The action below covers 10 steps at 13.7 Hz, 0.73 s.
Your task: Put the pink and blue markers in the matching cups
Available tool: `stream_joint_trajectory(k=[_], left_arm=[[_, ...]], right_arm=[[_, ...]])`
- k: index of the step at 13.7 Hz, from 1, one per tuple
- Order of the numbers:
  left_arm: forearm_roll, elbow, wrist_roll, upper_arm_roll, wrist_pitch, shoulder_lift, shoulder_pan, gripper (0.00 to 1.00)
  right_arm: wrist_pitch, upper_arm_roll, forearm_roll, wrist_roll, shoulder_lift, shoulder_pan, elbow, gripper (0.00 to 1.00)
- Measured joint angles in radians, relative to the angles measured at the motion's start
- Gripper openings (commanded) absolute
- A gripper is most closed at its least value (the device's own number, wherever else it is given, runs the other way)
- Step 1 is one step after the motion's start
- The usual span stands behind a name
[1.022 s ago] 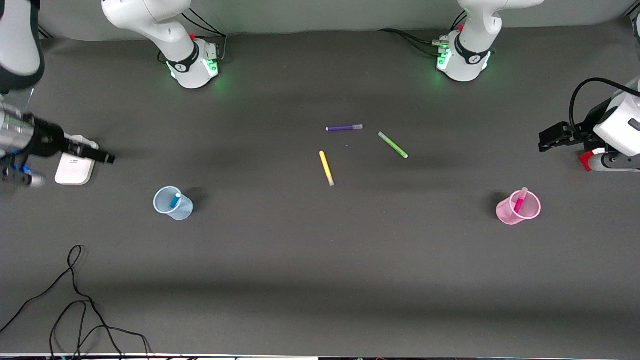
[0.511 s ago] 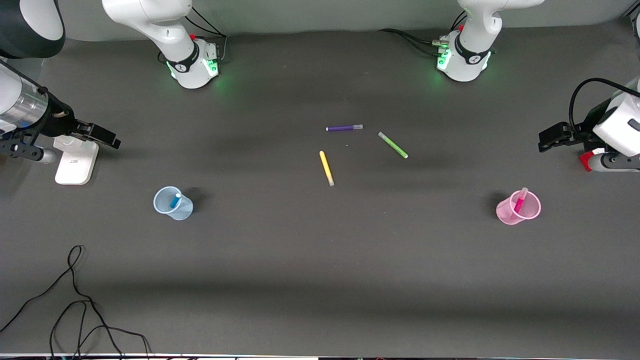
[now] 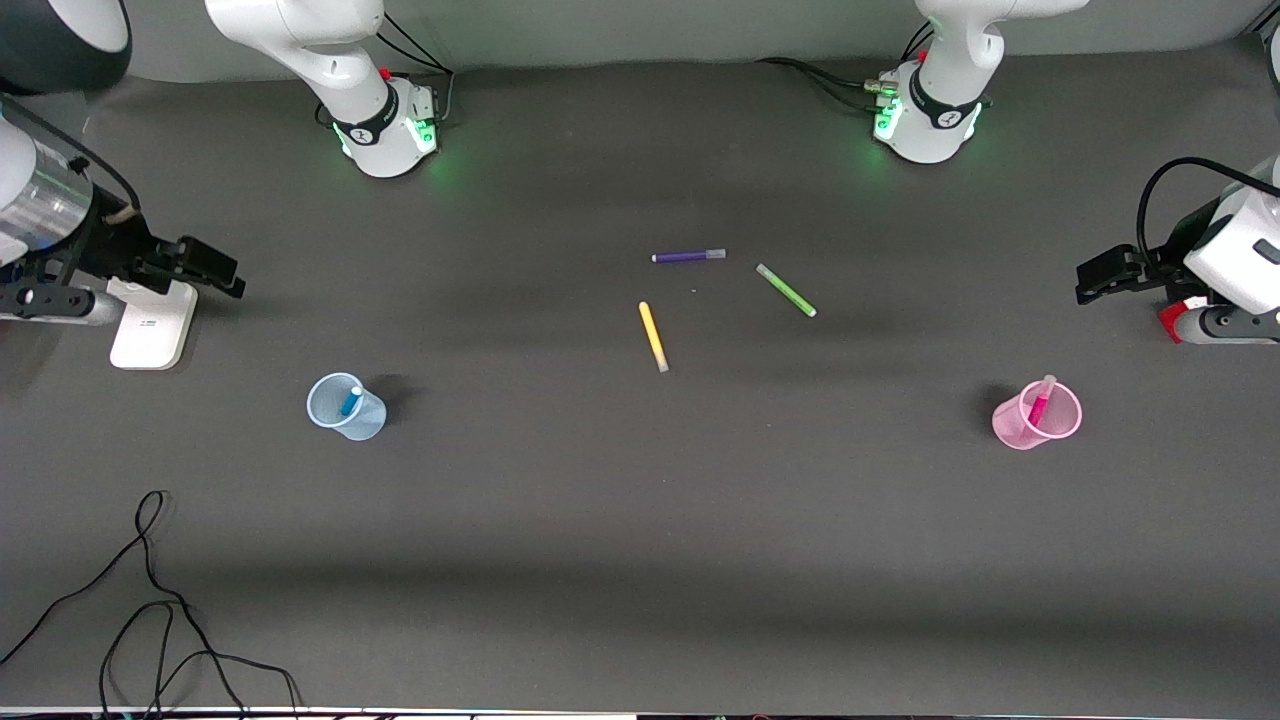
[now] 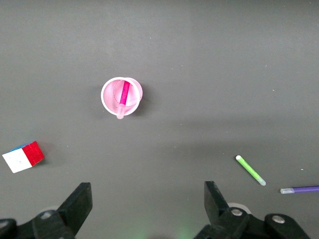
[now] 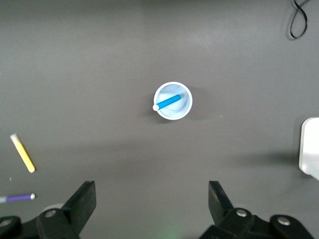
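Task appears complete: hot pink felt-tip marker [image 3: 1040, 404] stands in the translucent pink ribbed cup [image 3: 1012, 425], sky-blue marker [image 3: 351, 401] in the pale blue cup [image 3: 333, 413]. Left gripper [image 4: 144, 211] and right gripper [image 5: 152, 211] hang high over their table ends, fingers spread, empty.

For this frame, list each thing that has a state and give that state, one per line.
Pink marker: standing tilted in the pink cup.
Blue marker: standing tilted in the blue cup.
Purple pen, lime green pen, yellow pen: lying loose on the table.
Left gripper: jaws open, holding nothing, at its own end of the table.
Right gripper: jaws open, holding nothing, at its own end.
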Motion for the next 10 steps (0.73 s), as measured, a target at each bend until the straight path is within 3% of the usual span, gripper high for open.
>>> stream_joint_trajectory(k=[3, 10], left_arm=[[0.0, -0.002, 0.0, 0.0, -0.004, 0.0, 0.0, 1.0], [0.0, -0.002, 0.0, 0.001, -0.005, 0.0, 0.0, 1.0]], right_arm=[[-0.028, -0.099, 0.0, -0.033, 0.0, 0.104, 0.029, 1.0], [-0.065, -0.157, -0.001, -0.045, -0.003, 0.147, 0.058, 1.0]])
